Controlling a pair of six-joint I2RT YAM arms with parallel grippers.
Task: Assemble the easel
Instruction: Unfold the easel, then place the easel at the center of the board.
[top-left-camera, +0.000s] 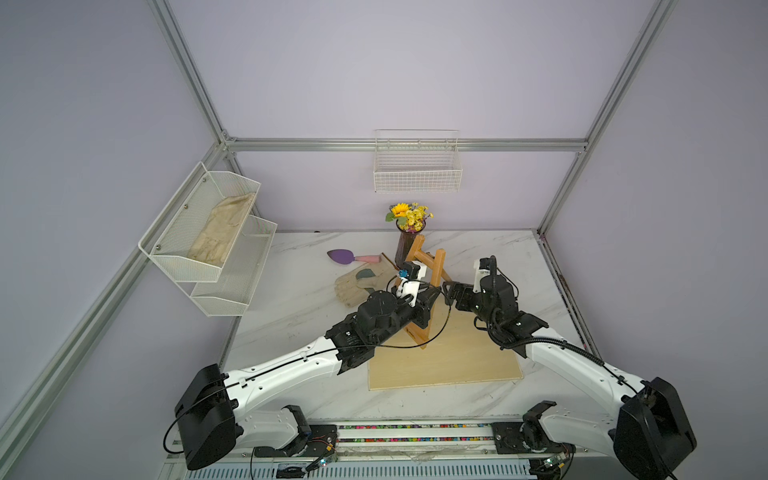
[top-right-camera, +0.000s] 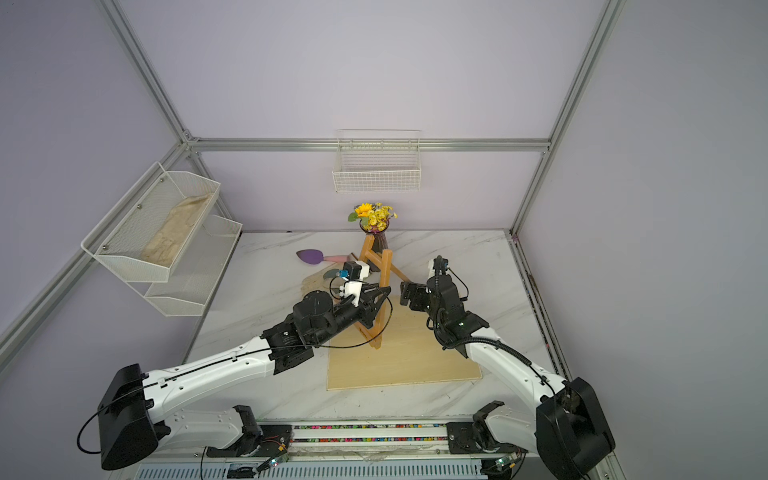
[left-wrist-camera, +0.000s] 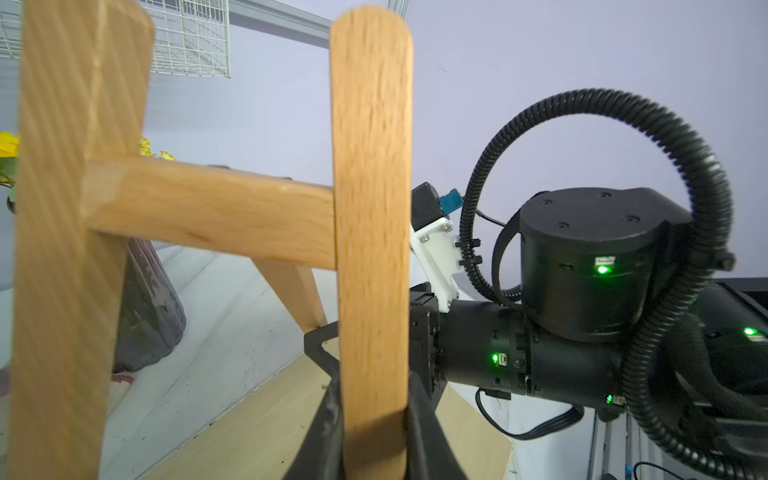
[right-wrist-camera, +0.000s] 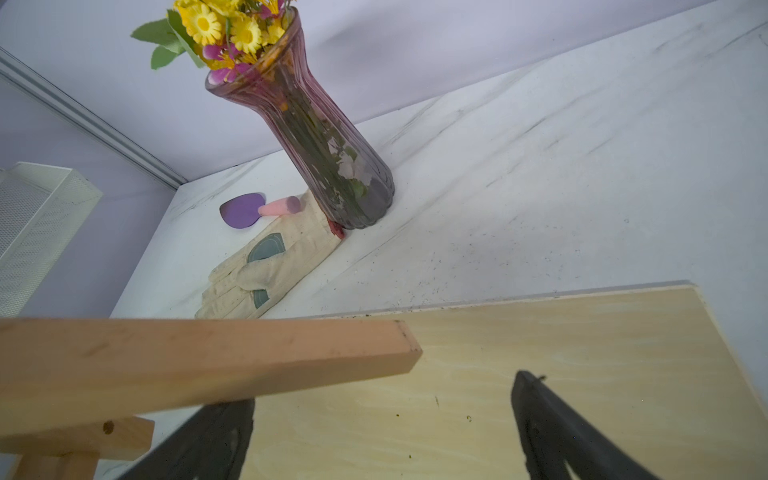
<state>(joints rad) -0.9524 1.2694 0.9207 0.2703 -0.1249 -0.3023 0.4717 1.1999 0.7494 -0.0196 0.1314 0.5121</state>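
Currently the counter (top-left-camera: 291, 299) is a white marble-patterned slab, boxed in by plain lilac walls and an aluminium frame (top-left-camera: 291, 144) along the back and side edges. A white wire basket (top-left-camera: 417, 180) hangs on the back wall; a two-tier white mesh shelf (top-left-camera: 183, 262) hangs on the left wall, with a pale fabric item (top-left-camera: 220, 232) lying in its upper tier. Against the back wall stands a purple glass vase (top-left-camera: 401, 251) of yellow flowers. Left of it lie a purple trowel (top-left-camera: 341, 256) with a pink handle and a cream work glove (top-left-camera: 353, 286). A pale plywood board (top-left-camera: 457, 361) lies flat at mid-counter. The easel (top-left-camera: 438, 266) is held tilted in the air above the board's left part, its top just in front of the vase. The left hand (left-wrist-camera: 372, 415) is clenched on one long leg slat of the easel. The right hand (right-wrist-camera: 382, 399) is released, fingers spread wide above the board, with the end of an easel bar just beside one finger.
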